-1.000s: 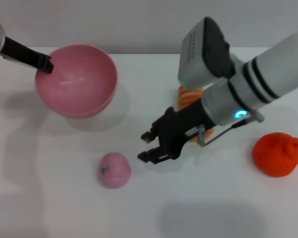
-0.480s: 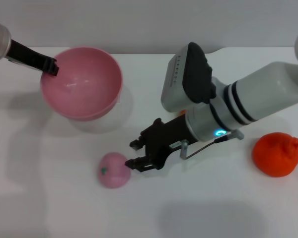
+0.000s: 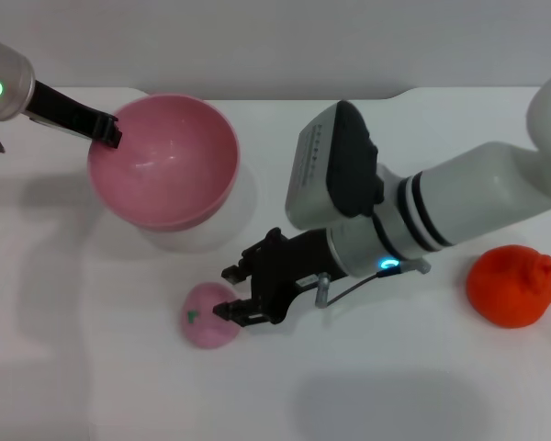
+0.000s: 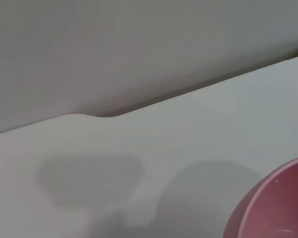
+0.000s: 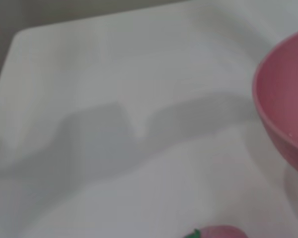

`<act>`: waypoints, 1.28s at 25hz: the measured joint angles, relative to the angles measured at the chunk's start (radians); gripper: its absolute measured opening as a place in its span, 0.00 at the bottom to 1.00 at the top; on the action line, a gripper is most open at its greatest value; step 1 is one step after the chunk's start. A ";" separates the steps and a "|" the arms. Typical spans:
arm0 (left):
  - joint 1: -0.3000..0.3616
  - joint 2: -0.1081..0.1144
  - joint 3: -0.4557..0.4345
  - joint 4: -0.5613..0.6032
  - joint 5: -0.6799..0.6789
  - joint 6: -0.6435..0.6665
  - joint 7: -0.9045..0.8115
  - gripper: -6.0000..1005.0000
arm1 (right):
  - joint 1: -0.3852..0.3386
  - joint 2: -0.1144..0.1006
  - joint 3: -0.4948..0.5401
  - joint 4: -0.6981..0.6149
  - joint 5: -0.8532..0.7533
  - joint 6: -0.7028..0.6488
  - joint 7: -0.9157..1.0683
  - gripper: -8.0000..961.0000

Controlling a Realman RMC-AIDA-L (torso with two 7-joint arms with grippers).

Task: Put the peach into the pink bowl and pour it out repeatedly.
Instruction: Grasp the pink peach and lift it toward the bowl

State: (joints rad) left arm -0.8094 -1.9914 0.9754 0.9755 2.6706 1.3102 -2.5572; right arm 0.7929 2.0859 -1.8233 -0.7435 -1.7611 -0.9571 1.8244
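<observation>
From the head camera I see my right pincer (image 3: 230,294) low over the white worktop (image 3: 367,386), its black fingers spread apart with their tips right at the near side of the small soft pink peach (image 3: 208,315), one tip above it and one touching or almost touching its upper right edge. The jaws have not closed on the fruit; nothing is held between them. The peach lies on the worktop in front of the bowl, its tiny green stem mark turned toward my left. In the right wrist camera only the top of the peach (image 5: 219,232) shows at the frame edge, with the bowl's rim (image 5: 283,114) off to one side.

My left pincer (image 3: 108,134) reaches in from the far left and grips the rim of the round, deep, glossy pink plastic bowl (image 3: 165,161), its dark fingers clamped on the edge. The bowl is tilted a little, its opening facing up and toward me, its inside bare. It casts a shadow on the worktop beneath, but I cannot tell if it is lifted clear. The left wrist camera catches only a curved piece of the bowl's wall (image 4: 273,203).

A larger orange-red fruit (image 3: 512,285) lies on the worktop well to my right, apart from everything else.
</observation>
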 joint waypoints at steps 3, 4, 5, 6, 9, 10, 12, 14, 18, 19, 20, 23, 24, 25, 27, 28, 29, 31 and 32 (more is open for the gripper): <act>0.000 -0.005 0.007 0.000 0.000 0.000 0.000 0.05 | -0.003 0.001 -0.045 0.003 0.032 0.029 -0.001 0.49; 0.000 -0.007 0.008 0.000 0.000 0.000 0.000 0.05 | -0.003 0.002 -0.056 0.004 0.040 0.030 -0.001 0.49; -0.001 -0.010 0.009 0.000 0.000 0.000 0.000 0.05 | -0.003 0.002 -0.067 0.004 0.045 0.034 -0.001 0.49; -0.002 -0.012 0.009 0.000 0.000 0.001 0.000 0.05 | -0.003 0.002 -0.078 0.004 0.046 0.039 -0.001 0.49; -0.004 -0.015 0.011 0.000 0.000 0.002 0.000 0.05 | -0.005 0.003 -0.118 0.005 0.061 0.076 -0.002 0.49; -0.004 -0.015 0.014 0.000 0.000 0.004 -0.002 0.05 | -0.006 0.003 -0.134 0.006 0.076 0.092 -0.002 0.49; -0.004 -0.015 0.022 0.000 0.000 0.007 -0.007 0.05 | -0.006 0.003 -0.152 0.010 0.094 0.107 -0.002 0.49; -0.004 -0.016 0.030 0.001 0.000 0.008 -0.011 0.05 | -0.006 0.003 -0.158 0.014 0.097 0.115 -0.003 0.49; -0.004 -0.022 0.042 0.003 0.000 0.009 -0.013 0.05 | -0.006 0.003 -0.164 0.017 0.098 0.135 -0.003 0.49; -0.004 -0.023 0.045 0.004 0.000 0.009 -0.013 0.05 | -0.006 0.003 -0.164 0.017 0.099 0.136 -0.003 0.49; -0.004 -0.023 0.047 0.005 0.000 0.009 -0.013 0.05 | -0.006 0.003 -0.164 0.017 0.099 0.140 -0.003 0.49; -0.004 -0.025 0.048 0.006 0.000 0.009 -0.014 0.05 | -0.011 0.003 -0.164 0.018 0.099 0.160 -0.003 0.42; -0.004 -0.025 0.048 0.007 0.000 0.010 -0.014 0.05 | -0.013 0.003 -0.165 0.018 0.099 0.169 -0.003 0.40; -0.004 -0.025 0.048 0.007 0.000 0.010 -0.014 0.05 | -0.015 0.004 -0.165 0.018 0.100 0.176 -0.003 0.37; -0.004 -0.025 0.049 0.007 0.000 0.010 -0.014 0.05 | -0.016 0.004 -0.168 0.018 0.100 0.183 -0.003 0.29; -0.004 -0.026 0.050 0.007 0.000 0.010 -0.014 0.05 | -0.016 0.004 -0.172 0.018 0.100 0.185 -0.003 0.25; -0.004 -0.026 0.050 0.007 0.000 0.010 -0.014 0.05 | -0.017 0.004 -0.176 0.018 0.100 0.187 -0.003 0.21; -0.004 -0.026 0.050 0.008 0.000 0.009 -0.014 0.05 | -0.017 0.004 -0.180 0.018 0.100 0.192 -0.003 0.13; -0.004 -0.026 0.050 0.008 0.000 0.009 -0.014 0.05 | -0.017 0.004 -0.183 0.018 0.100 0.196 -0.003 0.12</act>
State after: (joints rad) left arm -0.8130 -2.0171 1.0250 0.9834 2.6707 1.3197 -2.5710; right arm 0.7760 2.0904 -2.0064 -0.7255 -1.6612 -0.7611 1.8219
